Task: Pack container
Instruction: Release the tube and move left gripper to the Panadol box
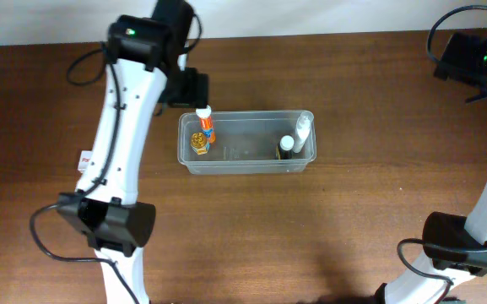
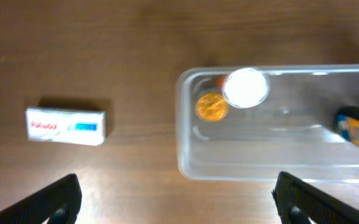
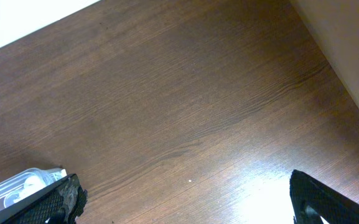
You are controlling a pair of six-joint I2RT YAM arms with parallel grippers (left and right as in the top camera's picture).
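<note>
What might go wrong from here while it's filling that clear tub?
The small white box lies flat on the table outside the container; the left fingers might slide it instead of gripping it. The white-capped bottle stands upright beside the gold-lidded jar; a dropped box may topple it.

One clear container [image 1: 243, 168], four small bottles [image 1: 302, 127] and one white box [image 2: 66, 126]
</note>
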